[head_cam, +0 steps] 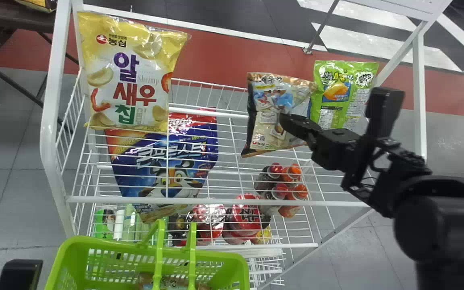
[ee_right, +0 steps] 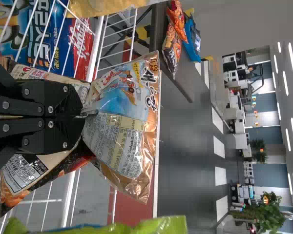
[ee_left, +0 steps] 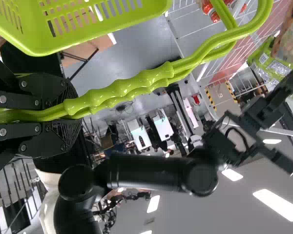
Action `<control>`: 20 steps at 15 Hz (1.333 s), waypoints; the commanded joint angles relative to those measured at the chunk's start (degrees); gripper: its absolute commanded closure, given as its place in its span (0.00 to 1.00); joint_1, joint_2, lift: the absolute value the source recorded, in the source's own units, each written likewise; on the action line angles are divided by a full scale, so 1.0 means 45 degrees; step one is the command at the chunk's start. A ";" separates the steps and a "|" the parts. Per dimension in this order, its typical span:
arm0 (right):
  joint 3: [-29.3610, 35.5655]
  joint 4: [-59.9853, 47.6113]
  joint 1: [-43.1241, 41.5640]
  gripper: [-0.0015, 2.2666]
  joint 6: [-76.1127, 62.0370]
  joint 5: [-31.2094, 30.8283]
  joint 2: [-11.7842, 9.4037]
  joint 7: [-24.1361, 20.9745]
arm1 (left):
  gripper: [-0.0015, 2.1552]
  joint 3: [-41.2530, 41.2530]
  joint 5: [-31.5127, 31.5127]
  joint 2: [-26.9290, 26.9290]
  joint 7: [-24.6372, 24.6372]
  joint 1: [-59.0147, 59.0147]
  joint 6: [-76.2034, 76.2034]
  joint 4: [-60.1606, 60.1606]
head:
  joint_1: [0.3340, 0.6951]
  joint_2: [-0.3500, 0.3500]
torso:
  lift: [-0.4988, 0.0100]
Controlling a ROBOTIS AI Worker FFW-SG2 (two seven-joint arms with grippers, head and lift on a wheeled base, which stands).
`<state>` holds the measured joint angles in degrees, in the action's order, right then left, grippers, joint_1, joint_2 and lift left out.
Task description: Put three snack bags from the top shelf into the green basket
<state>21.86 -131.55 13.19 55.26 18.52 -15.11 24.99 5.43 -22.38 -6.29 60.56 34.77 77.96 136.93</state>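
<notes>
My right gripper (head_cam: 287, 121) is above the top shelf in the head view, shut on the brown snack bag (head_cam: 267, 129). Seen from the right wrist, the gripper (ee_right: 83, 116) pinches the middle of that bag (ee_right: 119, 126), creasing it. A yellow chip bag (head_cam: 129, 76) stands at the shelf's left, and a green snack bag (head_cam: 338, 90) is right of the held one. The green basket (head_cam: 238, 259) is in front of the rack with a snack bag (head_cam: 171, 283) inside. Part of my left arm (head_cam: 19, 274) shows beside it; my left gripper (ee_left: 63, 115) is shut on the basket handle (ee_left: 132, 87).
The white wire rack (head_cam: 199, 201) has posts at both sides and a front rail between my right arm and the basket. Below the top shelf are a blue cereal bag (head_cam: 171, 161) and several bottles (head_cam: 282, 185). A dark table (head_cam: 14, 20) stands behind at the left.
</notes>
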 commanded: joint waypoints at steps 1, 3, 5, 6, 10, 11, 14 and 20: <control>0.1411 -0.1959 0.0527 0.90 0.2635 0.1372 0.0018 0.0384 | 0.79 -0.0073 -0.0047 -0.0009 -0.0001 -0.0031 0.0011 -0.0019 | 1.00 0.00 | 0.89; 0.2661 -0.3443 0.1015 0.90 0.5174 0.2505 0.0018 0.0853 | 0.79 -0.0112 -0.0067 0.0011 -0.0001 -0.0070 0.0011 0.0001 | 1.00 0.00 | 0.89; 0.3579 -0.4674 0.1913 0.90 0.7049 0.3540 0.0116 0.1419 | 0.79 -0.0151 -0.0086 0.0011 -0.0001 -0.0090 -0.0028 -0.0038 | 1.00 0.00 | 0.89; 0.3852 -0.5025 0.2304 0.90 0.7739 0.3911 0.0194 0.1693 | 0.79 -0.0190 -0.0106 0.0011 -0.0001 -0.0109 -0.0028 -0.0058 | 1.00 0.00 | 0.89; 0.4067 -0.5572 0.3808 0.90 0.7739 0.4946 0.0331 0.2454 | 0.79 -0.0210 -0.0106 0.0050 -0.0001 -0.0129 -0.0106 -0.0097 | 1.00 0.00 | 0.89; 0.3638 -0.5611 0.4218 0.90 0.7739 0.4712 0.0292 0.2493 | 0.79 -0.0210 -0.0106 0.0050 -0.0001 -0.0129 -0.0106 -0.0097 | 1.00 0.00 | 0.89; 0.2095 -0.5572 0.5038 0.90 0.7739 0.3443 0.0175 0.2669 | 0.79 -0.0190 -0.0106 0.0069 -0.0001 -0.0090 -0.0145 -0.0078 | 1.00 0.00 | 0.89; -0.1109 -0.4732 0.5702 0.90 0.7739 0.2271 -0.0157 0.2728 | 0.79 -0.0132 -0.0106 0.0089 0.0058 -0.0012 -0.0302 -0.0038 | 1.00 0.00 | 0.89</control>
<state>19.95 -153.95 38.86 89.61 29.63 -15.48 37.27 4.62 -22.87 -5.91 60.84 34.65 76.62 136.60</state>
